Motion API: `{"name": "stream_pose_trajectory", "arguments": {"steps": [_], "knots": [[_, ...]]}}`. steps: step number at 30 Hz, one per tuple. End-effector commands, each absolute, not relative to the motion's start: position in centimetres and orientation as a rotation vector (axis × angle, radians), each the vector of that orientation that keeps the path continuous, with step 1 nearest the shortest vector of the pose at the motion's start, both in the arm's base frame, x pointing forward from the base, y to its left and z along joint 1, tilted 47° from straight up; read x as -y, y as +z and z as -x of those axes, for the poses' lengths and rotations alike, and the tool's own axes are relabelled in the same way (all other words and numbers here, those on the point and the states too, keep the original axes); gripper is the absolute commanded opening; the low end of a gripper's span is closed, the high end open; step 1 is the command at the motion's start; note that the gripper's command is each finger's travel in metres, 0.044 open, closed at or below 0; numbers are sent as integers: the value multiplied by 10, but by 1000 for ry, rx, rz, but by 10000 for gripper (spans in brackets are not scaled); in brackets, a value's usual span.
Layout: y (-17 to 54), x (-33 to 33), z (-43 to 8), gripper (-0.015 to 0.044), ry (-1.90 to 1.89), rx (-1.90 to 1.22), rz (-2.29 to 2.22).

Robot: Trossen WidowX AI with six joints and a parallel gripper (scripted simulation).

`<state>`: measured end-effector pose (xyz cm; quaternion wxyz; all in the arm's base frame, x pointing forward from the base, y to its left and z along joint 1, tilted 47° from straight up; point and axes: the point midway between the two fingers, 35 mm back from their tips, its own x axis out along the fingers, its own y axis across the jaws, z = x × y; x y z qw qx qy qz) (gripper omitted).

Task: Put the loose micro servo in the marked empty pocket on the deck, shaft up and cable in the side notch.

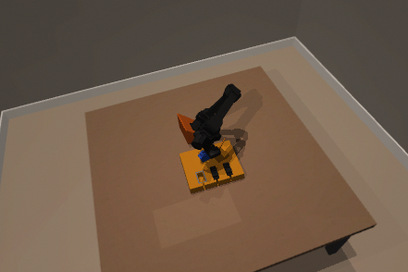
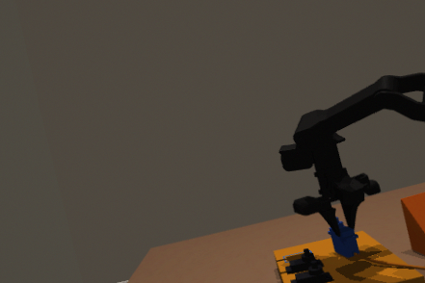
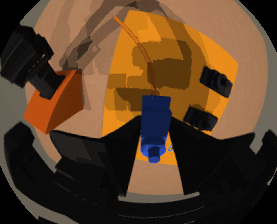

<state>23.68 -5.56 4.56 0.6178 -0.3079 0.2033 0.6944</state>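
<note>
In the top view, much of the blue micro servo (image 1: pixel 203 155) (image 2: pixel 345 242) (image 3: pixel 155 116) is covered by the gripper (image 1: pixel 212 152) (image 2: pixel 345 232) (image 3: pixel 154 119). The arm's base end is cut off by the exterior view's right edge, as is part of the orange wedge (image 2: pixel 419 223). The yellow deck (image 1: pixel 191 162) (image 2: pixel 368 239) (image 3: pixel 121 45) is cropped by that view's bottom edge. In the wrist view, the marked pocket is mostly hidden behind a finger. The servo's cable cannot be made out clearly from the top.
</note>
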Motion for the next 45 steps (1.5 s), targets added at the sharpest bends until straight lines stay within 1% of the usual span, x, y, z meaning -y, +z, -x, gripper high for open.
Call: {"name": "stream_pose_trajectory", "arguments": {"steps": [1,18,32,36,45], "knots": [[56,68,-237,0,1591,-472,718],[61,73,-248,0,1591,-471,718],[11,120,-244,0,1590,-474,722],[9,123,-243,0,1590,-474,723],[9,123,-243,0,1508,-639,554]]}}
